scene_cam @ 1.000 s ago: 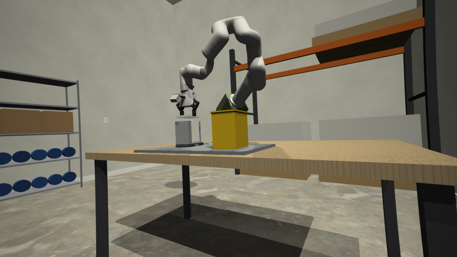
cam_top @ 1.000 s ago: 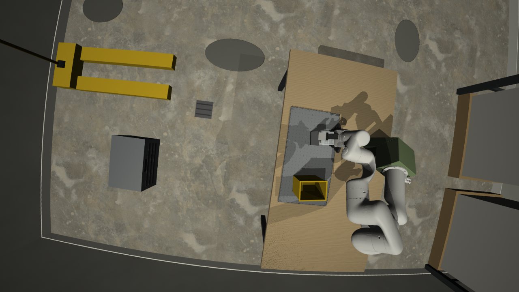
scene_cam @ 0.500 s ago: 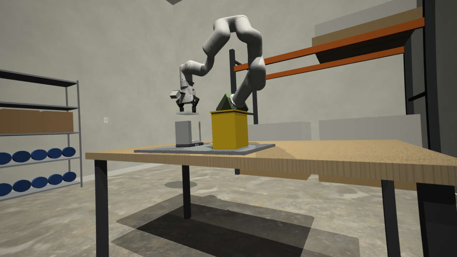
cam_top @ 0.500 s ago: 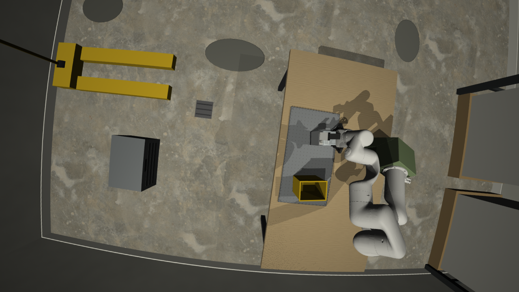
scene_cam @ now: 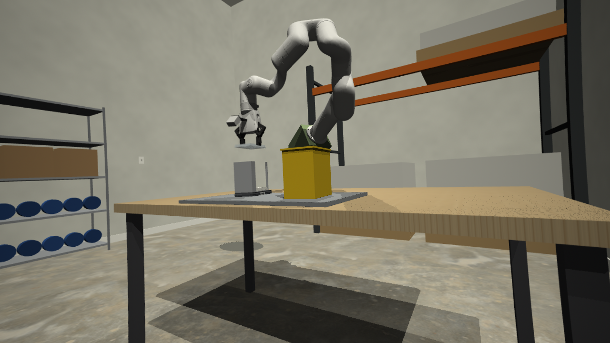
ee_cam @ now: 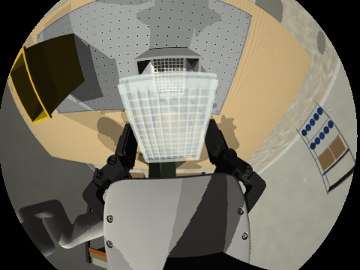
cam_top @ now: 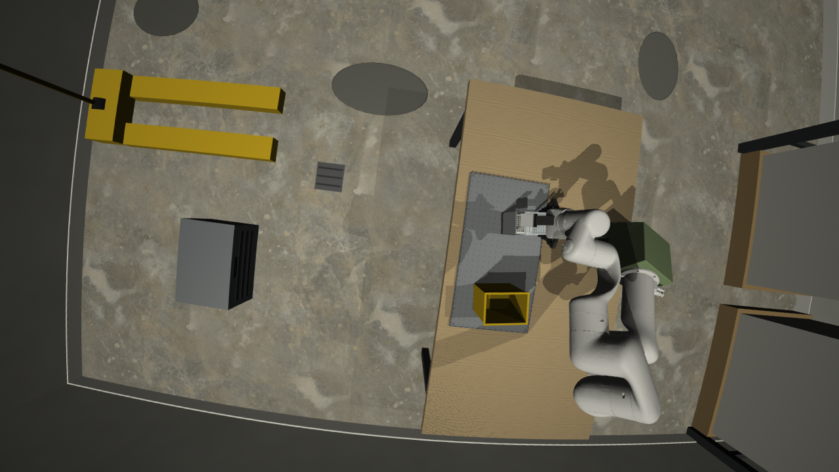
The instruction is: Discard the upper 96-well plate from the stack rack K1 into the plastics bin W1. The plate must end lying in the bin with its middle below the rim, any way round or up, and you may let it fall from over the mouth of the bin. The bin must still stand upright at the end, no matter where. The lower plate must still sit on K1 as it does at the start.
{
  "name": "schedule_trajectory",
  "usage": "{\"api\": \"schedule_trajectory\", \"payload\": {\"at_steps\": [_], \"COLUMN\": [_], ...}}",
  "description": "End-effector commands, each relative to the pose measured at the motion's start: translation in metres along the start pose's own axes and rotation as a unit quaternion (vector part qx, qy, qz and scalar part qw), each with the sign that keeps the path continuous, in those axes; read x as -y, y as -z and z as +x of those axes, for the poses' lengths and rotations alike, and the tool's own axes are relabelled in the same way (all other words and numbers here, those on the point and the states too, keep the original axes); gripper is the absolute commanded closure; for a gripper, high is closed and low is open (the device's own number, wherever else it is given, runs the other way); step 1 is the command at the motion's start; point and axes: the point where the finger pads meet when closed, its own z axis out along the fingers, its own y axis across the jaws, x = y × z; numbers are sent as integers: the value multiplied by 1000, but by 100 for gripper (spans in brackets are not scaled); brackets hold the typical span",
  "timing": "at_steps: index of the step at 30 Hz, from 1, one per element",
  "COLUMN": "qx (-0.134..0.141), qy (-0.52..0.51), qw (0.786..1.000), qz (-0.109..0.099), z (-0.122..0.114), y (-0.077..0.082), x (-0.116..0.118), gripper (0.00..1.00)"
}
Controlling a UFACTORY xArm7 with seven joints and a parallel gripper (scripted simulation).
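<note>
Pincer (scene_cam: 249, 141) was clamped on the upper 96-well plate (scene_cam: 249, 146), fingers set wide across its short sides, plate hanging flat and level under them. So the pick was done: the plate was lifted well above stack rack K1 (scene_cam: 245, 177), nothing touching between them. In the wrist view the clear gridded plate (ee_cam: 169, 120) sat out ahead of the pincer (ee_cam: 170, 147), with the rack top (ee_cam: 168, 56) straight below it and another gridded plate visible down there, the lower plate (ee_cam: 169, 66), which looked seated on the rack, though small. Left to do, as I judged it: carry sideways to plastics bin W1 (scene_cam: 306, 172) and let go over its mouth. The bin stood upright, off to one side of the pincer on the same grey mat (cam_top: 492, 193), well apart from the rack. From above, the yellow rim (cam_top: 478, 303) showed an open mouth with a dark inside. The held plate looked about level with the bin's rim or only a little over it in the side view, so more height might be wanted before crossing the near wall, else a plate edge could catch the rim and tip the bin. Room around the pincer was open air, nothing else standing on the table (scene_cam: 426, 200) in the way.
</note>
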Motion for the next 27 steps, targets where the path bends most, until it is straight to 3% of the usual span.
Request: {"api": "schedule_trajectory", "payload": {"at_steps": [1, 8, 22, 27], "qx": [-1, -1, -1, -1], "qy": [0, 0, 0, -7], "qw": [1000, 1000, 1000, 1000], "qz": [-3, -3, -3, -3], "z": [0, 0, 0, 6], "y": [9, 21, 21, 20], "x": [-2, -2, -2, 14], "gripper": [100, 100, 100, 100]}}
